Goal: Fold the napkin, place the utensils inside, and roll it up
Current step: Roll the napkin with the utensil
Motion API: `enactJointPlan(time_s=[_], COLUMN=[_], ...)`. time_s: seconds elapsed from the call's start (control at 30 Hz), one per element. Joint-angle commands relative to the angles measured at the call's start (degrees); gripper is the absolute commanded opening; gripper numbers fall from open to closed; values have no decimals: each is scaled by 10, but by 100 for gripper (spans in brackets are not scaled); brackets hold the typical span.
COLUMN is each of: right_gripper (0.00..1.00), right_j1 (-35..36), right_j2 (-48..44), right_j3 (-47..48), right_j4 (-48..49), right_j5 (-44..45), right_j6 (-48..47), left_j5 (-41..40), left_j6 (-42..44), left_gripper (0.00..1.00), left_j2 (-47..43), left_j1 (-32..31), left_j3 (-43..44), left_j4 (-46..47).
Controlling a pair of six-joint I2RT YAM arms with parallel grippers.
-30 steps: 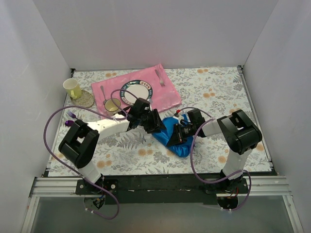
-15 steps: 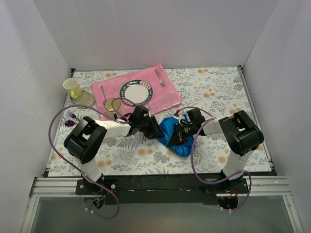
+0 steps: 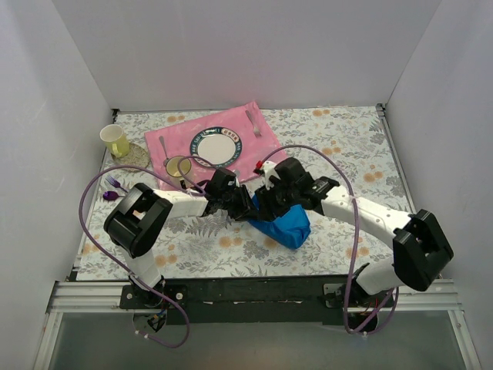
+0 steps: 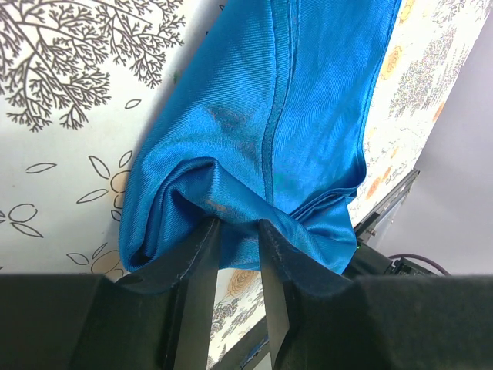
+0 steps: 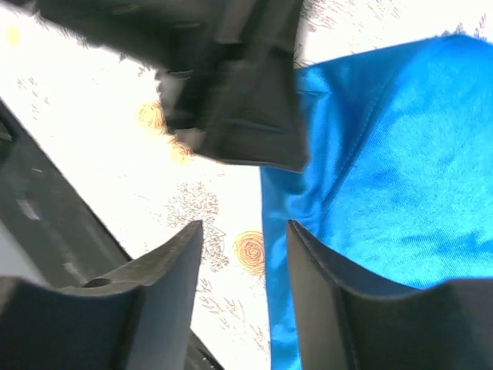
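Note:
The royal-blue napkin (image 3: 289,223) lies bunched in a heap at the middle of the table. My left gripper (image 3: 246,208) reaches it from the left. In the left wrist view the left gripper (image 4: 237,225) is shut on a fold of the napkin (image 4: 308,116) at its near edge. My right gripper (image 3: 263,205) hovers over the napkin's left end, right beside the left one. Its fingers stand open in the right wrist view (image 5: 245,227), with the napkin's edge (image 5: 400,169) by the right finger. A yellowish cup stands on the pink mat's front left corner.
The pink mat (image 3: 266,158) at the back carries a plate (image 3: 216,146) and a silver fork (image 3: 254,122). A yellow cup (image 3: 115,140) and a round coaster (image 3: 135,157) stand at the far left. Purple utensils (image 3: 112,190) lie at the left edge.
The right arm swung out to the right, and its gripper let go and moved up over the napkin, opening. The left gripper pushed in and closed on the napkin's edge.

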Motion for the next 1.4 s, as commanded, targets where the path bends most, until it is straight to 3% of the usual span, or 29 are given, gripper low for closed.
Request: enactJointPlan(time_s=[0.0,0.13,0.33,0.53,0.67,0.8,0.93,1.07,1.13,1.37], right_gripper=[58,61,64,66,61,53,37,24,20,16], right_j1=[94,173,227,230,219,193,174,160,153,90], right_j2=[-19,9,55,87,93,93,96,106,121,150], right_j3=[11,-3,-20,-40,-60,-78,-86,-86,-79,-98], right_j4=[-64,-59,-41,-27,-18,5,28,67,82,191], right_j5=[220,348,425,440,429,381,320,233,183,17], right_j6=[-35,-37,-47,-51,-37,-34,-34,-20,1,87], left_j5=[-30,-27,-24,-19,-18,-15,-14,-43,-64,-150], left_j6=[23,21,20,19,20,23,35,67,80,99], left_gripper=[27,27,26,26,27,27,29,41,52,67], left_j2=[24,27,25,22,20,18,9,-17,-43,-120], left_j1=[-1,0,4,7,10,18,27,35,43,59], left_j3=[-5,-1,-3,-2,-3,-4,4,32,47,114], left_j4=[-67,-71,-77,-80,-82,-85,-92,-142,-162,-280])
